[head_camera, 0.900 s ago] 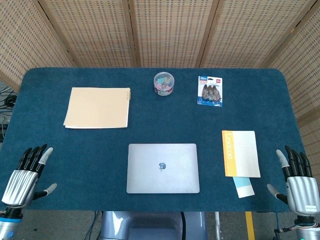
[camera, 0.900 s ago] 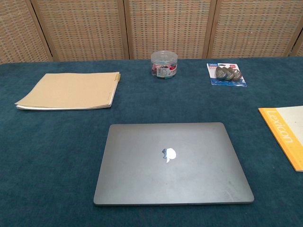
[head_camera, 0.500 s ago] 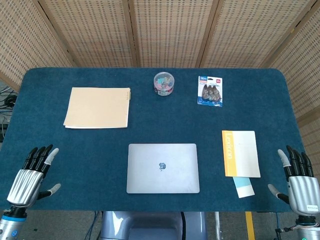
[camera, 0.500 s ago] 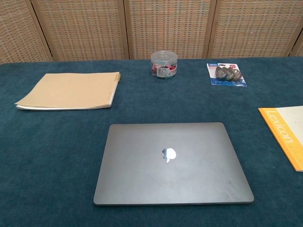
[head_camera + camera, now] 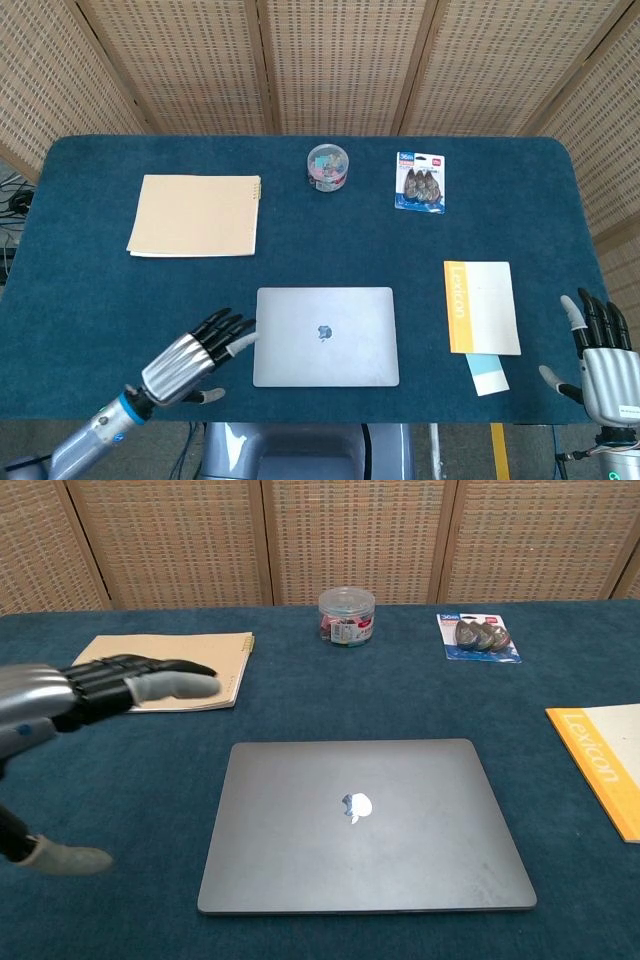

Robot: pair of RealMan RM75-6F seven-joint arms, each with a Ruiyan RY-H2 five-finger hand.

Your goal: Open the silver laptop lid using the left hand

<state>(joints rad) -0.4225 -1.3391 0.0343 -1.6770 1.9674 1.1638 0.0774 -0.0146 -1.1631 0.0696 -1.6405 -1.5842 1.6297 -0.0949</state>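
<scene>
Laptop (image 5: 326,336) sat closed, lid flat, near the front edge of the blue table (image 5: 90,180), logo up. Left hand (image 5: 193,356) was just off the laptop's left edge, fingers (image 5: 228,327) extended and slightly apart, thumb out to the side, holding nothing; fingertips were well above the table, short of the lid's left edge. In the chest view the same hand (image 5: 70,695) came in from the left, above the table, fingers pointing right, thumb low. Right hand (image 5: 600,360) was at the table's front right corner, fingers spread and pointing away from the robot, empty. Tan notebook (image 5: 195,215) lay back left. Clear jar of clips (image 5: 328,166) stood at back centre, blister pack (image 5: 420,181) just right of it. Book with orange spine marked "Lexicon" (image 5: 482,307) lay right of the laptop, with a light blue slip (image 5: 489,374) sticking out from under its near edge.
</scene>
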